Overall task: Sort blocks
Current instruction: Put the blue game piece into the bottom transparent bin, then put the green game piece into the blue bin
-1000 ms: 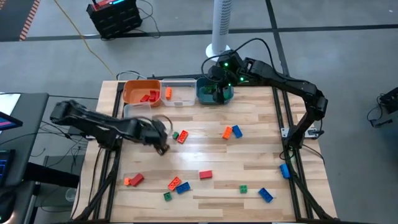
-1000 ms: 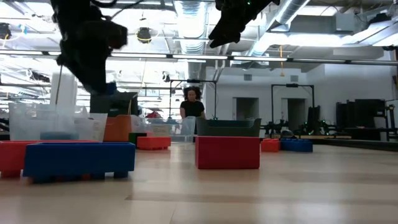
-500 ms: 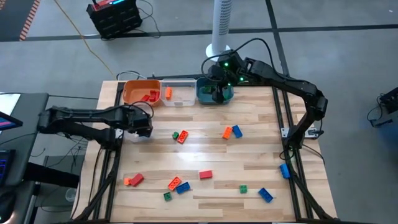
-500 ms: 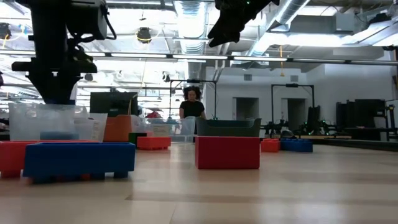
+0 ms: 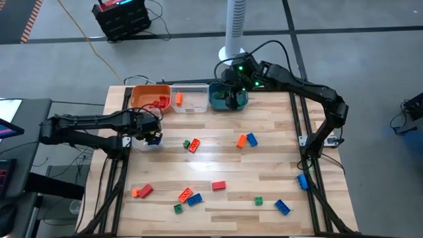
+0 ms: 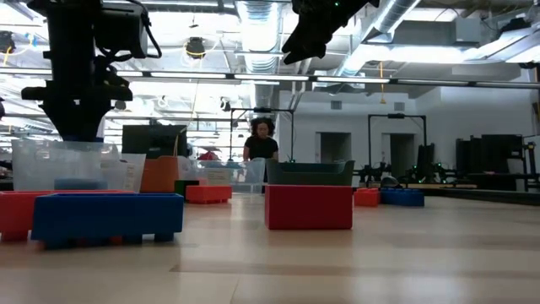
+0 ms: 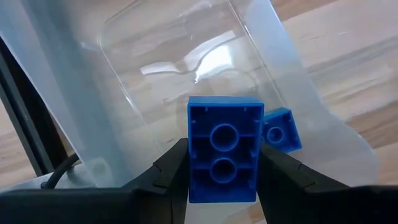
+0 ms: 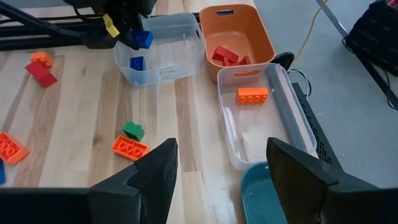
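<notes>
My left gripper (image 5: 152, 136) hovers over a clear bin (image 5: 137, 123) at the table's left edge, shut on a blue block (image 7: 224, 149). A second blue block (image 7: 281, 129) lies on that bin's floor. My right gripper (image 8: 221, 155) is open above the teal bin (image 5: 225, 99) at the far edge, touching nothing. Loose blocks lie flat on the table: a green and orange pair (image 5: 190, 144), an orange and blue pair (image 5: 246, 140), a red one (image 5: 218, 186) and several along the near edge. My left gripper pinches the blue block by its two long side walls (image 7: 191, 163), one finger (image 7: 171, 171) on each side. The block's hollow underside faces the wrist camera. It is lifted clear above the clear bin, which the right wrist view also shows (image 8: 143, 38).
Along the far edge stand an orange bin (image 5: 149, 98) holding red blocks, a clear bin (image 5: 188, 100) holding an orange block (image 8: 252, 94), and the teal bin. Arm mounts flank both table sides. Bare wood lies mid-table (image 5: 218, 162). A person stands beyond the table (image 6: 261, 143).
My left gripper, carrying the blue block, has swung from mid-table toward the table's left and far edges and now hangs over the clear bin at the left edge. The right arm has kept still.
</notes>
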